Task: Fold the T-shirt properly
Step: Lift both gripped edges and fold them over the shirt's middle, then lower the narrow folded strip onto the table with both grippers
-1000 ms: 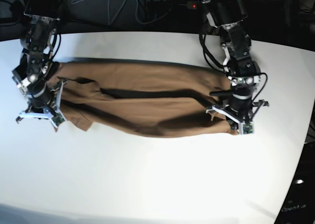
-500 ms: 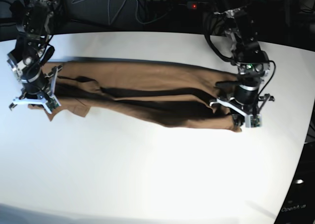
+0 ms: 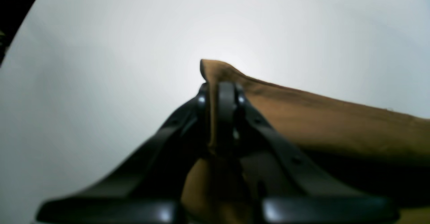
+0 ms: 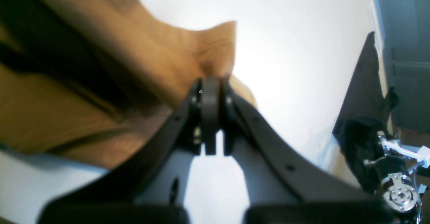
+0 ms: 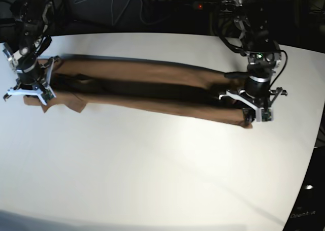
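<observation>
A: The T-shirt stretches as a taut narrow band across the table, from nine o'clock to three o'clock; the left gripper pinches its three o'clock end, the right gripper its nine o'clock end, fingers pressed together on cloth.

B: Risk: such tension may pull a corner out of a pinch; the fold then collapses unevenly.

A: Hard to read: both wrist views are blurred; the white tag stays hidden; layers under the dark crease are unclear.
</observation>
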Robot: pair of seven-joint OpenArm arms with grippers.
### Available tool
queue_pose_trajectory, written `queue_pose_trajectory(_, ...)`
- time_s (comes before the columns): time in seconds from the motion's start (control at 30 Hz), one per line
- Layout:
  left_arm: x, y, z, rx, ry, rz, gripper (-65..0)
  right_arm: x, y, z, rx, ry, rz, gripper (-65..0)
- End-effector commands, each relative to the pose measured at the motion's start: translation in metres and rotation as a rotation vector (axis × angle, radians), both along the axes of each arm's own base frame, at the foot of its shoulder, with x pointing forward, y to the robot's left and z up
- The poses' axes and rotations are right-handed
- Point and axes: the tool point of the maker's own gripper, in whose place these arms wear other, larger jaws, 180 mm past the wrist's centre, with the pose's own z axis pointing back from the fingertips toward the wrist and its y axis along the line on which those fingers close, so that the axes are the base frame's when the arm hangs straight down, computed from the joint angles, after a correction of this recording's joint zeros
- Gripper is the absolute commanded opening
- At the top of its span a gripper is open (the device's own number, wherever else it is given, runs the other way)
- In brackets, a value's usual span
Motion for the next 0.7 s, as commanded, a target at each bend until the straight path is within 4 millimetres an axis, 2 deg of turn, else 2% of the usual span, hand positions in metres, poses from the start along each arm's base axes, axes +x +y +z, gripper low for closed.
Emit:
queue_pose_trajectory(0.0,0.002,-0.002,0.012,0.007,-0.043,-0.016,-61.3,0.004,-0.002,0.010,-0.014,-0.033,0.004,-64.1)
queue_pose_trajectory(0.13,-0.006,-0.009,0.012,0.016,-0.037,-0.069,-61.3,-0.005,-0.003,0.004,-0.015,-0.007,0.002,-64.1)
queue_pose_trajectory(0.33,-0.021,0.012,0.000,0.021,0.001,-0.014,-61.3,-0.018,-0.007,-0.003,-0.017,0.023,-0.011,-64.1)
queue_pose_trajectory(0.5,-0.032,0.018,-0.004,0.005,0.012,-0.014,-61.3,-0.026,-0.004,-0.010,-0.002,0.042,-0.019,-64.1)
queue_pose_trajectory(0.67,-0.034,0.021,-0.006,-0.009,0.015,-0.016,-61.3,-0.027,-0.003,-0.013,0.004,0.049,-0.023,-64.1)
